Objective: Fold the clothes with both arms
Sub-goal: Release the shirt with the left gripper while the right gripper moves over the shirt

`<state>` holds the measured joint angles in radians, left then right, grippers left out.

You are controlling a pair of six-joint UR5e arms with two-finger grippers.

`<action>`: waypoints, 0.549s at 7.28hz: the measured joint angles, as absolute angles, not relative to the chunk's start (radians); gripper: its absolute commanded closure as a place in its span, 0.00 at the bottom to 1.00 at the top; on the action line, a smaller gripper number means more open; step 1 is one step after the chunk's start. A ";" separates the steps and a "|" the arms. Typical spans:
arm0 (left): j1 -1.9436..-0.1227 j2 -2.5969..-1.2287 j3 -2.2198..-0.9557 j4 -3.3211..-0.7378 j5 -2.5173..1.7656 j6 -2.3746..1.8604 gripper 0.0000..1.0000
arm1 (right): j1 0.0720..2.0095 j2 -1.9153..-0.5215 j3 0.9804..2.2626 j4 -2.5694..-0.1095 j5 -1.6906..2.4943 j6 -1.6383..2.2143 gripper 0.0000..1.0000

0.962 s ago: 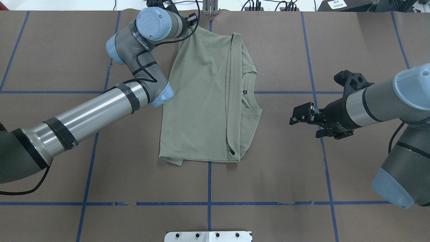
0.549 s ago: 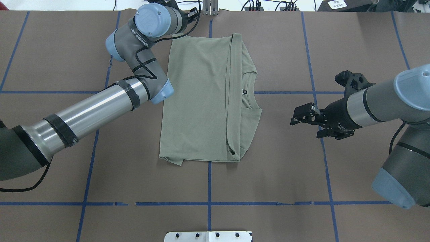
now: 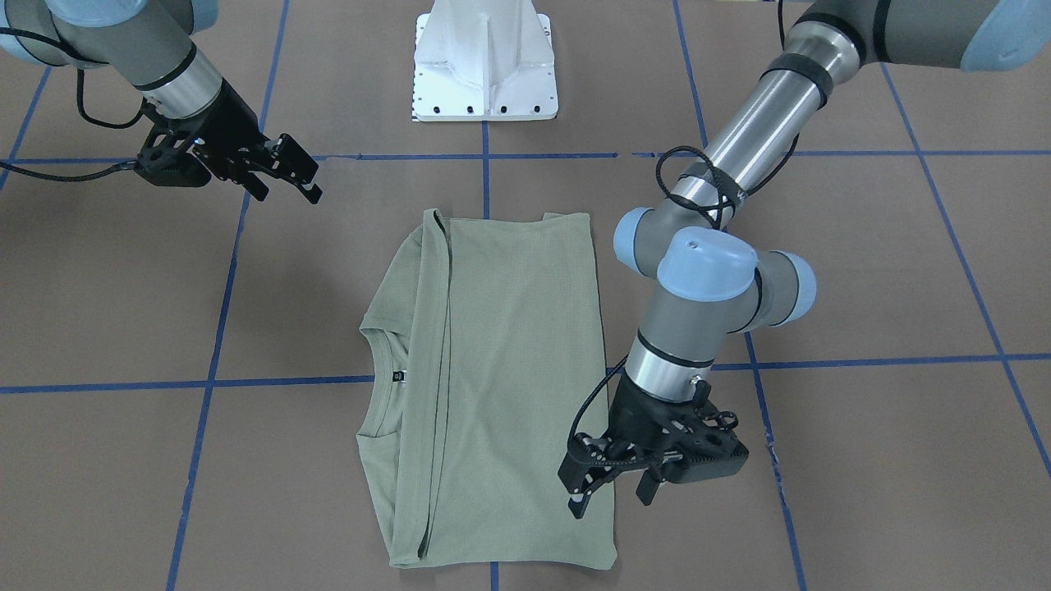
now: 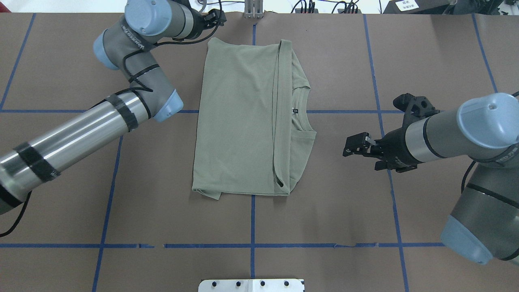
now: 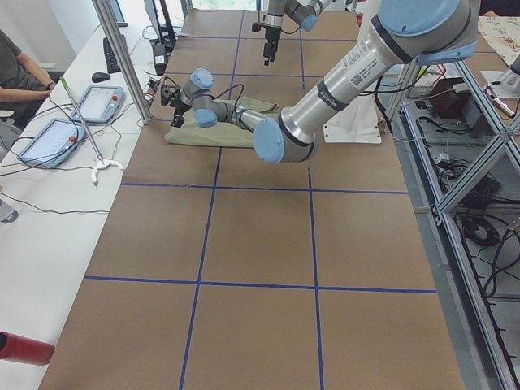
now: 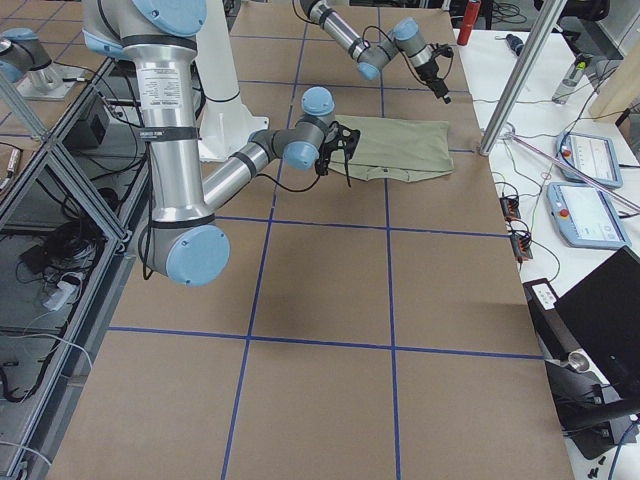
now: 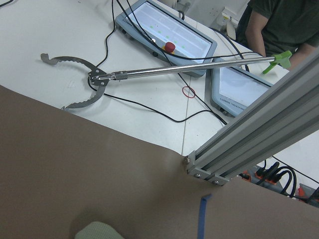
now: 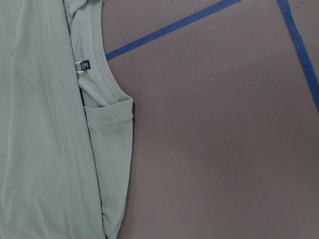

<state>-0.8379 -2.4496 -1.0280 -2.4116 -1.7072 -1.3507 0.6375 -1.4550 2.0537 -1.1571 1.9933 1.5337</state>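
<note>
A: Shirt (image 4: 243, 121) position?
B: Flat on the brown worktop (image 4: 344, 211), just above centre of the overhead frame. Folded lengthwise into a tall panel, with a narrow folded strip running top to bottom, right of its middle. Ribbed neck (image 4: 302, 117) opens toward frame right, with the dark label (image 4: 295, 110) inside it, level with a blue tape line (image 4: 344, 111)
A: Left arm (image 4: 73, 138)?
B: Enters at lower left of the overhead frame, wrist at upper left by the shirt's upper-left corner. In the front view it sits lower right of centre: jaws apart, nothing between them, one tip over the shirt's right edge. Contact with cloth: none. Its wrist camera has a rounded shirt corner at frame bottom, and beyond the worktop a white desk with a reach tool (image 7: 149, 72)
A: Right arm (image 4: 442, 129)?
B: Right side of the overhead frame, pointing left toward the neck, well apart from the cloth. Jaws apart, empty. Its wrist camera has neck and label at frame left
A: Other?
B: White pedestal (image 3: 484, 66), top centre of the front view
</note>
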 measured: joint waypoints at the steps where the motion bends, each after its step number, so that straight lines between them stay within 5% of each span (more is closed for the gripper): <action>1: -0.840 -2.362 -1.175 -2.317 -1.733 -1.316 0.00 | 0.611 -1.418 2.042 -1.202 1.968 1.529 0.00; 4: -0.840 -2.134 -1.494 -2.179 -1.779 -1.258 0.00 | 0.519 -1.169 1.942 -1.458 1.861 1.406 0.00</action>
